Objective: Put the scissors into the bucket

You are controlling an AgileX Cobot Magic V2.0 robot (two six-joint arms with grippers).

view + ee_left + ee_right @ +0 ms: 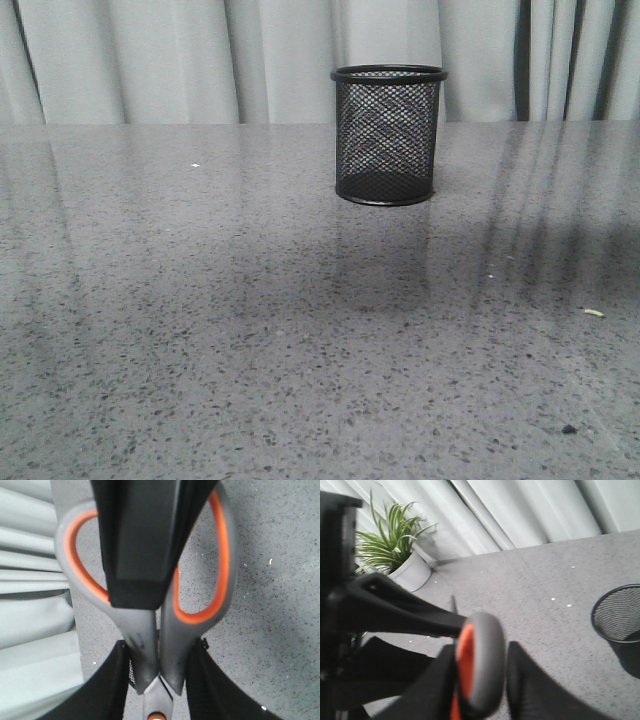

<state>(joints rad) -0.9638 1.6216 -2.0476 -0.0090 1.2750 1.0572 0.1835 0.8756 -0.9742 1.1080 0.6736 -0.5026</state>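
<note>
Left end effector (159, 680) closed on the scissors (150, 630), fingers (107, 690) clamping the shanks beneath the handle loops. Right end effector (480, 680) likewise flanks one loop.

Front view: low, facing forward over the worktop (200, 350) toward the curtain (150, 60). Both wrist views: close behind the scissors (155, 630). Front and right wrist views share the bucket (388, 135).

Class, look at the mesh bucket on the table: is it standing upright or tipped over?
Upright. In the front view the bucket stands on its base on the table, rim level at top.
</note>
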